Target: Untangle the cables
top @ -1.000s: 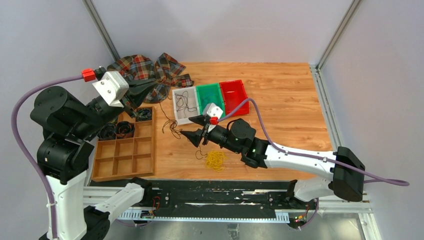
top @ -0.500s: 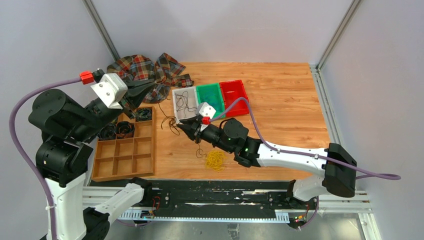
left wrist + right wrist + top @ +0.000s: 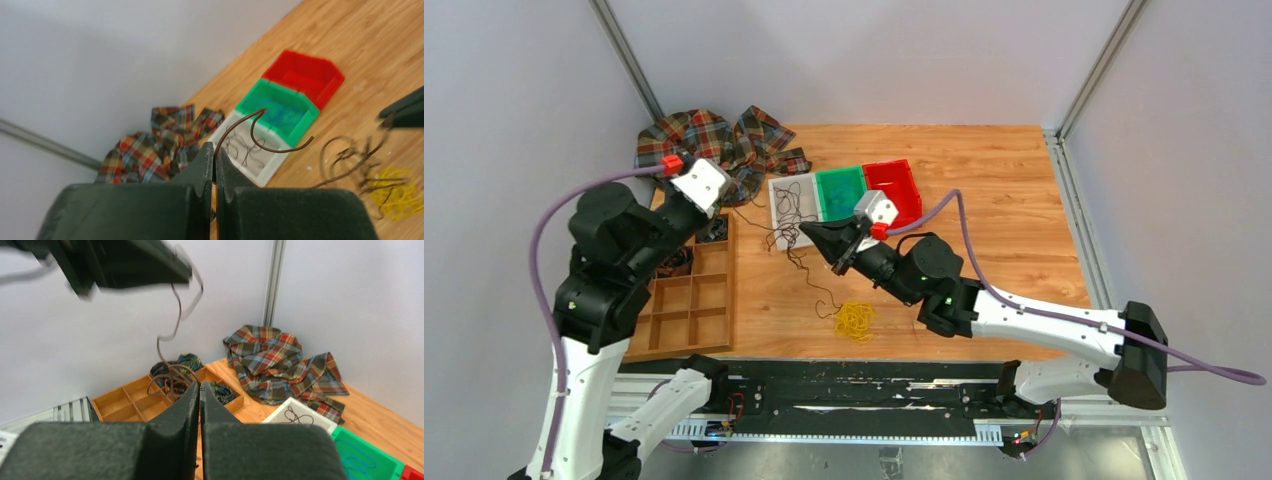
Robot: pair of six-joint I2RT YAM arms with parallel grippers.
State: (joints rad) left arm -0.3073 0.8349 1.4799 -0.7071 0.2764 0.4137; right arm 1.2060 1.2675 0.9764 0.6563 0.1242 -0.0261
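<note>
Boxed in on three sides by plain, matte pale grey wall panels [image 3: 864, 60]; joined at the two back corners by slim silver aluminium posts [image 3: 629, 60]; floored with a warm orange-brown wood-grain tabletop [image 3: 1004, 200], edged on the right by a silver aluminium rail [image 3: 1072, 210]; fronted along the near edge by a scuffed black metal strip [image 3: 874, 385]; lit evenly and softly, with only faint shadows on the wood.

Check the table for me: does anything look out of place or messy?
A yellow bunch lies loose on the near side of the table, outside the bins. A dark cable dangles from the right gripper down toward it. A plaid cloth sits crumpled in the far-left corner. Nothing looks damaged.
</note>
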